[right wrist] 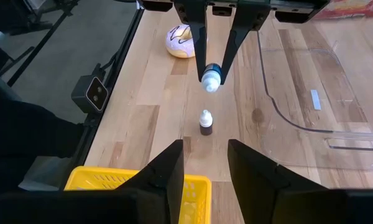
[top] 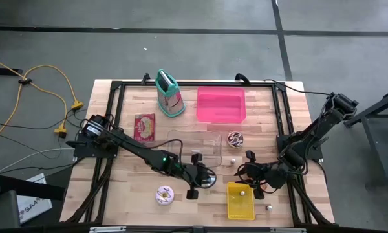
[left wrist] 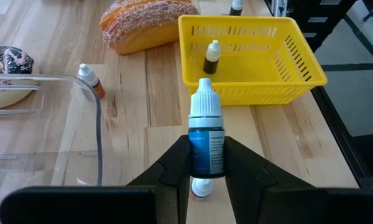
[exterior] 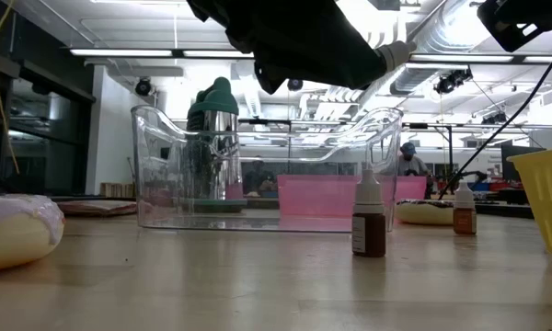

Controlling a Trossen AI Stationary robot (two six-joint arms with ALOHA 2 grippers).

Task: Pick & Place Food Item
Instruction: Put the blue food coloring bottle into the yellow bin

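Overhead ducts and strip lights are showing behind a wooden table [top: 142, 188] ringed by a black frame. Left gripper [left wrist: 206, 163] is holding a blue dropper bottle [left wrist: 206, 138] clamped tilted well over between its fingers, above the boards and short of the yellow basket [left wrist: 301, 59]; lowering it past the near rim before letting go would probably serve best. Right gripper [right wrist: 205, 163] is hovering part-open and empty beside that basket. A small brown bottle [right wrist: 205, 121] is standing between them.

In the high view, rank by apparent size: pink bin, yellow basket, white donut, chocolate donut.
1. Pink bin
2. Yellow basket
3. White donut and chocolate donut: look about alike, so unranked.
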